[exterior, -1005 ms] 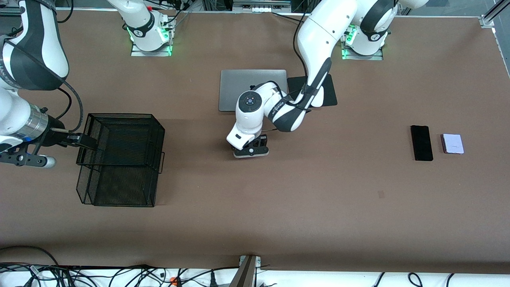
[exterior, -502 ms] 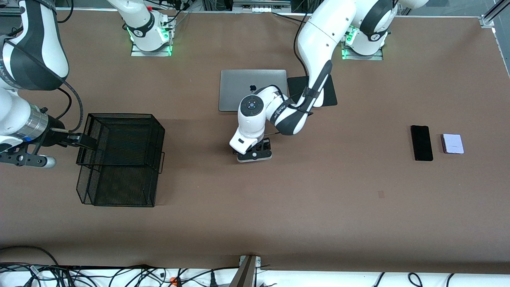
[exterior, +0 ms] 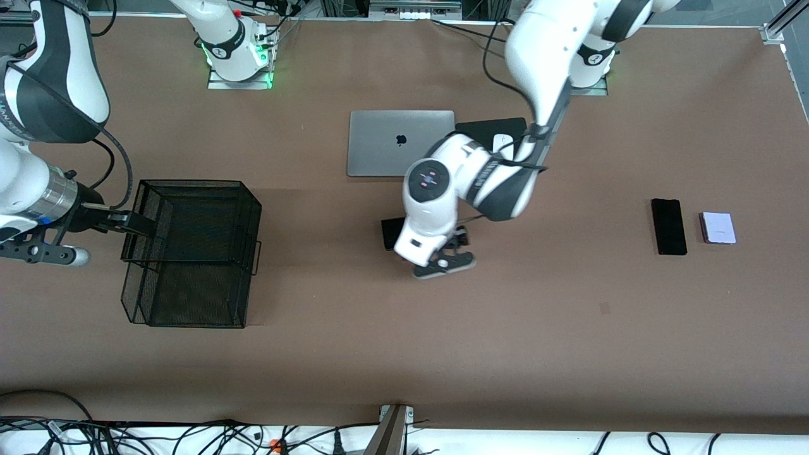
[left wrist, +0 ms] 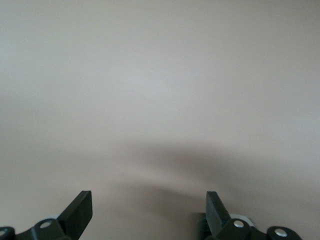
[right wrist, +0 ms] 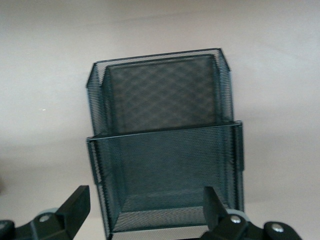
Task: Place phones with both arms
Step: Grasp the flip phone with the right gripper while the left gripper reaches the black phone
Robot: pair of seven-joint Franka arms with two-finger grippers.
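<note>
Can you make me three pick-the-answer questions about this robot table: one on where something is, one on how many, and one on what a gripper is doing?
1. Where does the pale phone lie?
A. In the mesh basket
B. Beside the long black phone, toward the left arm's end of the table
C. On the laptop

2. How many phones lie on the table?
A. One
B. Five
C. Three

3. How is the left gripper?
A. Open and empty
B. Shut on a phone
C. Shut on nothing

Answers:
1. B: the two phones lie side by side, apart, on the bare table.
2. C: those two, plus a small black phone partly hidden under the left arm.
3. A: in the left wrist view its fingers stand wide apart, with only table between them.
</note>
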